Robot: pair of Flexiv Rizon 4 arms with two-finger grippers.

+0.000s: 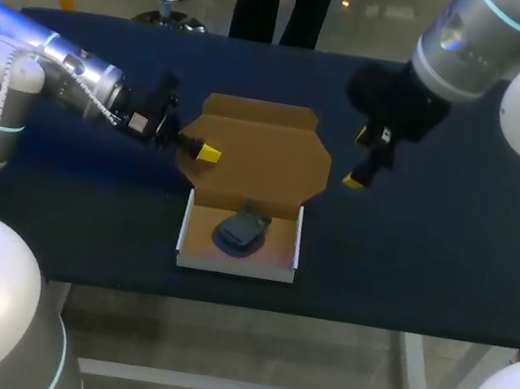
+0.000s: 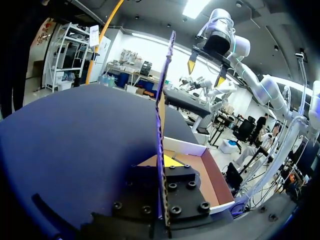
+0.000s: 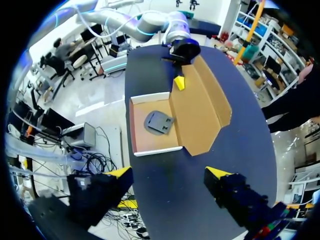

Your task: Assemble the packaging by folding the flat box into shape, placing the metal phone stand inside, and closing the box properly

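A cardboard box sits mid-table. Its white-walled tray (image 1: 235,268) holds the dark metal phone stand (image 1: 242,230). The brown lid (image 1: 265,155) stands up behind the tray. My left gripper (image 1: 205,153) is shut on the lid's left edge. In the left wrist view the lid (image 2: 161,115) runs edge-on between the fingers of the left gripper (image 2: 165,167), with the tray (image 2: 187,146) beyond. My right gripper (image 1: 367,160) hangs open above the table, right of the lid, holding nothing. The right wrist view looks down past the right gripper (image 3: 169,175) onto the tray (image 3: 152,151), the stand (image 3: 159,121), the lid (image 3: 200,107) and the left gripper (image 3: 179,82).
The table is covered with a dark blue cloth (image 1: 431,255). Its front edge runs just below the tray. Bare cloth lies to the right of the box and to the left under my left arm (image 1: 69,75).
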